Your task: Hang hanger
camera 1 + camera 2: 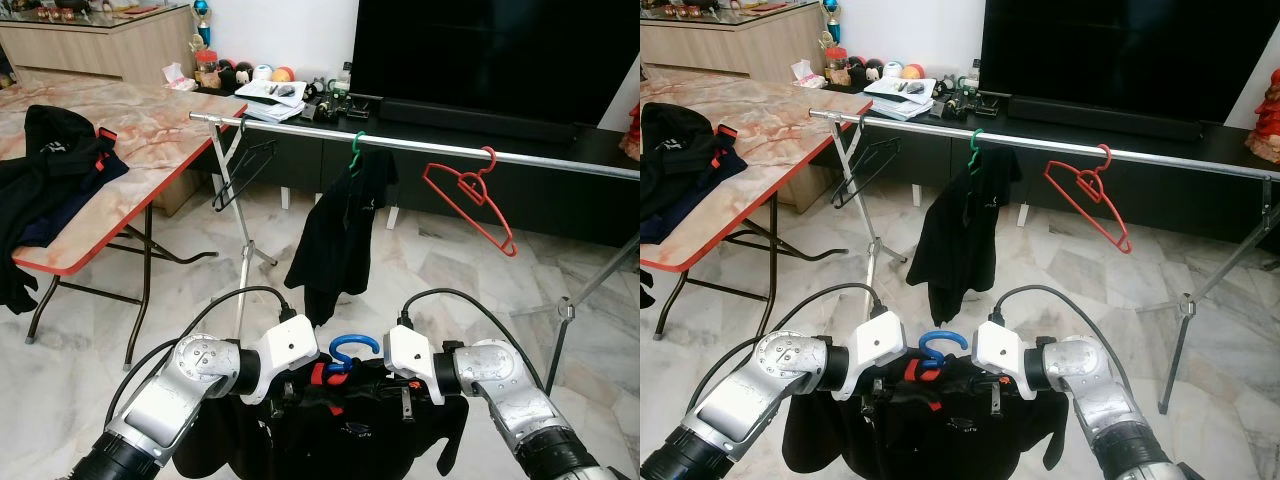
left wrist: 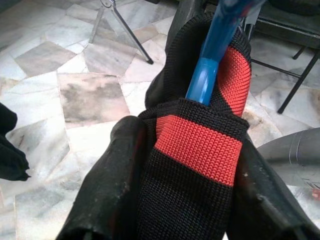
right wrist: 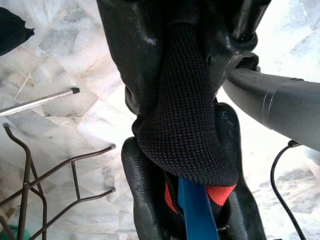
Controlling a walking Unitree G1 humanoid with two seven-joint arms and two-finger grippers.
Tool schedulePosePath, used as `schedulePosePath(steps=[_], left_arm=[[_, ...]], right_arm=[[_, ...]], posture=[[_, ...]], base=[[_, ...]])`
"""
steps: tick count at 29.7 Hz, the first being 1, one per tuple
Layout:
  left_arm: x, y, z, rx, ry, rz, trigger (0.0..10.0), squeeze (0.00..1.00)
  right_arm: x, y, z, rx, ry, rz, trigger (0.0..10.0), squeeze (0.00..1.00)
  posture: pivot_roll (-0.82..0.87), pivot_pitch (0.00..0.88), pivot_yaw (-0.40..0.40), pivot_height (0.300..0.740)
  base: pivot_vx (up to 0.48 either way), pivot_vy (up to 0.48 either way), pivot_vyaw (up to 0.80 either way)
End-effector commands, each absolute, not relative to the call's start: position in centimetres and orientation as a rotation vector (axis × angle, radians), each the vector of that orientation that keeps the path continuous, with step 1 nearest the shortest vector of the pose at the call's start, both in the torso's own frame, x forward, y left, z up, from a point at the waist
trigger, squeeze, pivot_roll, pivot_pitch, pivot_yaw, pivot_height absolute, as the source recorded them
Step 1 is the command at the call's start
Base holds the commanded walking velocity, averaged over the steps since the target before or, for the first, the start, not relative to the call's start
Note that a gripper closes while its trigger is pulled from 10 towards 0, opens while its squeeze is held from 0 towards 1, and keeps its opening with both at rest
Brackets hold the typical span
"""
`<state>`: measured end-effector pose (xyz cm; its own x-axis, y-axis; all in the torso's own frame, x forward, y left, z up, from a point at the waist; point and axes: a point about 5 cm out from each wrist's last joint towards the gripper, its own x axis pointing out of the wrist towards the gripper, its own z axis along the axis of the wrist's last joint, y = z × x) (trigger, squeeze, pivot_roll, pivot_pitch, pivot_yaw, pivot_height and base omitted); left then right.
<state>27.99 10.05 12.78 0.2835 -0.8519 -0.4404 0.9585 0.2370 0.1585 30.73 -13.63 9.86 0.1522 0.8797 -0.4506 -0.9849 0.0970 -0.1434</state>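
Observation:
Low in front of me, a blue hanger (image 1: 352, 349) carries a black garment (image 1: 340, 432) with a red-trimmed collar (image 2: 200, 145). My left gripper (image 2: 187, 137) is shut on that collar, right beside the hanger's blue neck (image 2: 206, 70). From the other side, my right gripper (image 3: 182, 55) is shut on the garment's black fabric (image 3: 185, 120). Both grippers (image 1: 310, 385) (image 1: 388, 385) sit close together under the hook. Ahead, a silver clothes rail (image 1: 430, 148) crosses the room above the hanger.
The rail holds a black hanger (image 1: 243, 170), a green hanger with a black shirt (image 1: 340, 225) and a red hanger (image 1: 470, 195). A marble-top folding table (image 1: 150, 130) with dark clothes (image 1: 45, 165) stands left. A TV cabinet (image 1: 520, 170) lies behind the rail.

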Motion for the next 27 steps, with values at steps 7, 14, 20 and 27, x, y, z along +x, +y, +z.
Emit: schedulePosePath(steps=[7, 14, 20, 27], left_arm=[[27.82, 9.95, 12.15, 0.492, 0.33, -1.276, 0.0, 0.0], [27.74, 9.98, 12.1, 0.501, 0.336, -1.278, 0.0, 0.0], [27.57, 10.01, 11.89, 0.514, 0.352, -1.29, 0.0, 0.0], [27.58, 9.99, 11.86, 0.509, 0.354, -1.29, 0.0, 0.0]], right_arm=[[30.89, -13.15, 11.01, -0.462, 0.212, 1.417, 0.0, 0.0], [30.88, -13.1, 11.01, -0.46, 0.213, 1.418, 0.0, 0.0], [30.89, -13.09, 11.0, -0.46, 0.216, 1.419, 0.0, 0.0], [30.85, -12.98, 10.91, -0.464, 0.216, 1.418, 0.0, 0.0]], posture=[[0.16, 0.03, -0.023, 0.74], [0.16, 0.03, -0.023, 0.74], [0.16, 0.029, -0.023, 0.74], [0.16, 0.029, -0.023, 0.74]], base=[[0.0, 0.0, 0.0], [0.0, 0.0, 0.0], [0.0, 0.0, 0.0], [0.0, 0.0, 0.0]])
